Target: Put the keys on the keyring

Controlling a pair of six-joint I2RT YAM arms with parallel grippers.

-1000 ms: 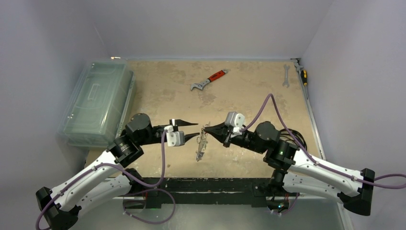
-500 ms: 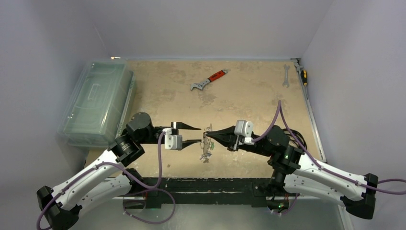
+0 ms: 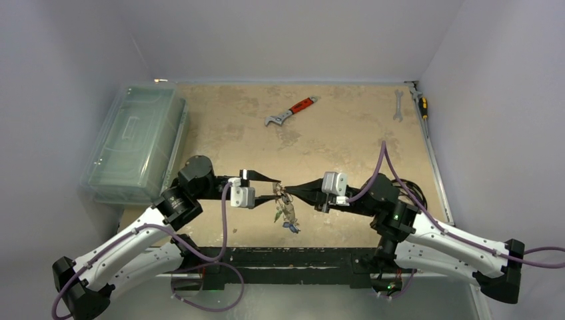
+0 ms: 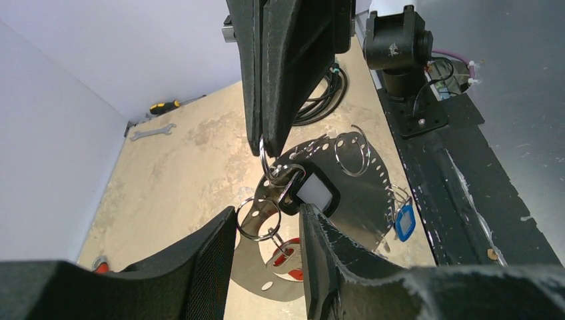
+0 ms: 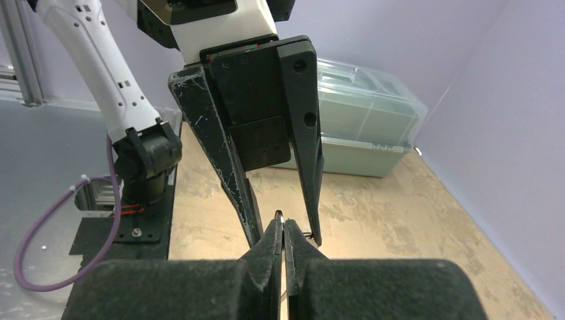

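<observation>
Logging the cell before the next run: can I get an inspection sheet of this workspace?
Surface: tan mottled table, worn patches.
Job's things: keyring and keys hang as one bunch above the table.
Clutter: red-handled wrench mid-table; spanner and screwdriver in the far right corner; clear plastic box on the left.
Grippers: right gripper shut on a wire ring atop the bunch; left gripper open, fingers either side of the bunch.
Cables: purple cables on both arms; coiled black cable by the right base.
Surroundings: plain pale walls.
</observation>
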